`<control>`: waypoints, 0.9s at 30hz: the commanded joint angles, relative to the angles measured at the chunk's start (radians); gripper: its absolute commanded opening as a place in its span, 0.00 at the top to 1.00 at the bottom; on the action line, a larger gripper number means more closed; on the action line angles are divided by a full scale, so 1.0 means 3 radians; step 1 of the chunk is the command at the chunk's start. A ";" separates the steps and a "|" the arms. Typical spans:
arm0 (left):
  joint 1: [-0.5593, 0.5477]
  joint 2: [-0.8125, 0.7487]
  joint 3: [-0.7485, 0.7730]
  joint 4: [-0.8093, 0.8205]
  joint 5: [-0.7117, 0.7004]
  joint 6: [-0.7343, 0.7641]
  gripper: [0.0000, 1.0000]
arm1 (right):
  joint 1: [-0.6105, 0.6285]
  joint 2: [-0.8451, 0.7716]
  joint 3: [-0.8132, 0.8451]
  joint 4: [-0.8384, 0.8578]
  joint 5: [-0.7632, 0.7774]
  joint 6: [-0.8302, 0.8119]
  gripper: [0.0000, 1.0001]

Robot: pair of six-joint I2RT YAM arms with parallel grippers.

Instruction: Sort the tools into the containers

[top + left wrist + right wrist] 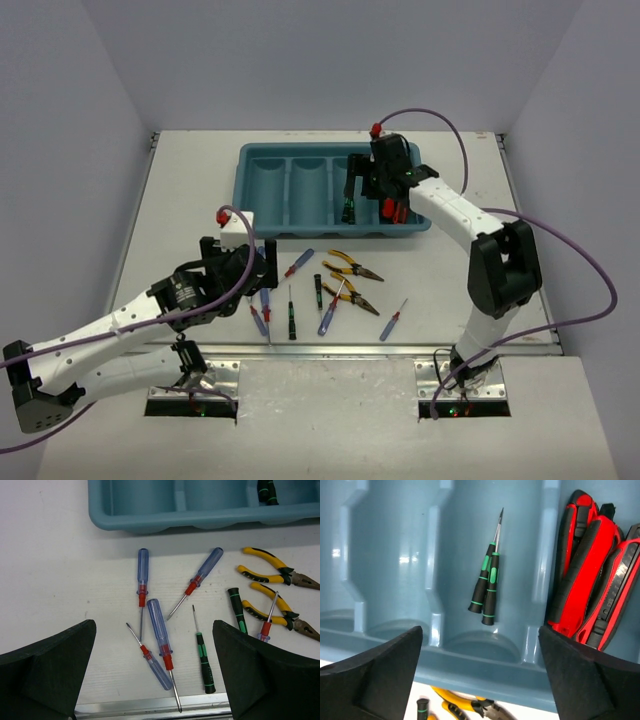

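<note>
1. My left arm lies low at 7 o'clock; left fingers [50, 665] gape empty above blue-and-red screwdrivers [157, 625] on the surface [50, 570].
2. My right arm reaches to 1 o'clock; right fingers [375, 672] spread empty over the tray [485, 667] and its black-and-green screwdrivers [488, 587].

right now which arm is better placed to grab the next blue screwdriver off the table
Left. The left gripper hovers open directly over the blue-and-red screwdrivers; the right gripper is over the tray, away from them.
</note>
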 commanded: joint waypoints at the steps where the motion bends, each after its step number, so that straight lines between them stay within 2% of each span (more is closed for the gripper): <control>1: 0.0030 0.0015 0.0065 0.0088 0.0117 -0.0004 0.00 | 0.0010 -0.0506 0.0060 0.0025 0.0010 -0.0095 0.01; 4: 0.0030 0.0122 0.0192 -0.0071 0.0331 -0.0323 0.00 | 0.0012 -0.0938 -0.0198 0.0003 0.0030 -0.0215 0.01; 7: 0.0030 0.0282 0.0056 0.0051 0.0644 -0.0688 0.00 | 0.0002 -0.1394 -0.0690 0.0016 0.0138 0.0010 0.01; 10: 0.0030 0.0598 -0.0153 0.0292 0.0810 -0.0978 0.00 | -0.0080 -0.1803 -0.1136 -0.0009 -0.0291 0.0017 0.01; 14: 0.0026 0.1166 -0.0149 0.0318 0.0911 -0.1165 0.00 | -0.0089 -0.2261 -0.1579 0.0020 -0.0465 -0.0068 0.01; 17: 0.0021 0.1351 -0.0275 0.0526 0.0960 -0.1245 0.11 | -0.0086 -0.2520 -0.1867 0.0027 -0.0449 -0.0103 0.01; 19: 0.0020 0.1421 -0.0373 0.0689 0.1026 -0.1272 0.22 | -0.0089 -0.2686 -0.2012 0.0018 -0.0462 -0.0137 0.02; 27: 0.0020 0.1792 -0.0532 0.1068 0.1286 -0.1334 0.38 | -0.0087 -0.2768 -0.2369 0.0047 -0.0576 -0.0110 0.05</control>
